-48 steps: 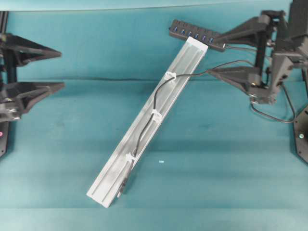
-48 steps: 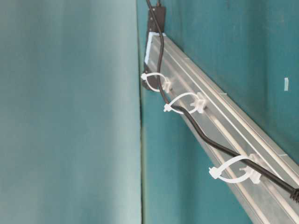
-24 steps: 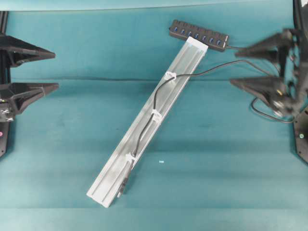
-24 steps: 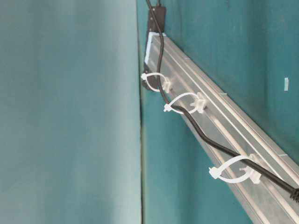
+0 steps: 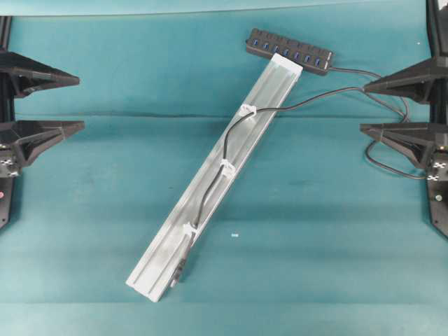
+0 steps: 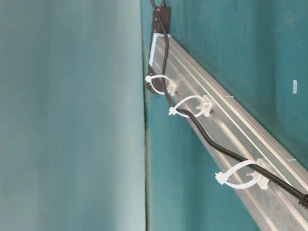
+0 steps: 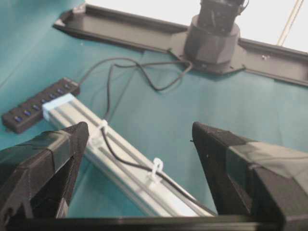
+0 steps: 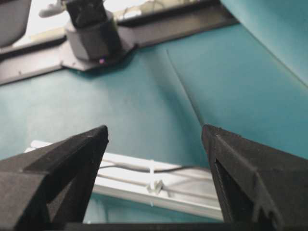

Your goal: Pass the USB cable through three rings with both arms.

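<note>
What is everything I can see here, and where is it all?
USB cable: one, black, running along the rail through all three rings, its plug by the rail's near end, its other end trailing off to the right.
Rings: three, white, spaced along the rail.
Rail: one, silver, lying diagonally across the middle of the table.
USB hub: one, black with blue ports, at the rail's far end.
Table cover: one, teal, under everything.
Small pale scrap: one, on the cover just right of the rail.
Left end effector: one, black, open, at the left edge, holding nothing.
Right end effector: one, black, open, at the right edge, holding nothing.
</note>
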You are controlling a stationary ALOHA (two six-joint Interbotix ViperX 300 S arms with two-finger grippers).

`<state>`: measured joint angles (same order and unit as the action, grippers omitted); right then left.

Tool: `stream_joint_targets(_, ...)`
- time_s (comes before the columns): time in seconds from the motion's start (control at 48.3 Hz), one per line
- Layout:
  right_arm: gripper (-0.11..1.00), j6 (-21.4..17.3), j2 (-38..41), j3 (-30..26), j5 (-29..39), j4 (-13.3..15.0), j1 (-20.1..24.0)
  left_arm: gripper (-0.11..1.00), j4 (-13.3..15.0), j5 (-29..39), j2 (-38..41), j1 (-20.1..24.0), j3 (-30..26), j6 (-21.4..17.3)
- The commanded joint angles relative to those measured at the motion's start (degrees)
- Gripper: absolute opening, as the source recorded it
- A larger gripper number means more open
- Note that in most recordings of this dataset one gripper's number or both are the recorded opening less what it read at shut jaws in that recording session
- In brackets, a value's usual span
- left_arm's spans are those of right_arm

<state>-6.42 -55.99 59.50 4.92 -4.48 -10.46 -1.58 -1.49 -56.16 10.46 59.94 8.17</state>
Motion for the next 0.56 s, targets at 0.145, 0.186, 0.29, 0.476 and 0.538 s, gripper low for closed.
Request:
stream_joint_targets(0.145, 0.85, -0.88, 1.32, 0.97, -0.79, 0.09, -0.35, 0.94, -0.18, -0.26, 0.09, 0.18, -1.23, -0.53)
stream_joint_targets(0.186, 0.85, -0.97, 1.14, 1.58, -0.88, 0.09, -0.97, 0.94, -0.18, -0.26, 0.09, 0.18, -1.05, -0.62)
stream_joint_targets(0.29, 0.85, -0.97, 0.62, 2.72, -0.79, 0.09, -1.32, 0.94, -0.18, -0.26, 0.35, 0.18, -0.09, -0.53)
stream_joint_targets(0.476, 0.85, -0.88, -1.58, 3.78, 2.02, 0.09, -1.49, 0.94, -0.18, 2.02, 0.09, -0.44, 0.88, -0.7)
stream_joint_targets(0.538, 0.85, -1.05, -2.72, 4.39, 4.13, 0.09, -1.85, 0.94, -0.18, 2.29, -0.26, -0.44, 1.14, -0.79)
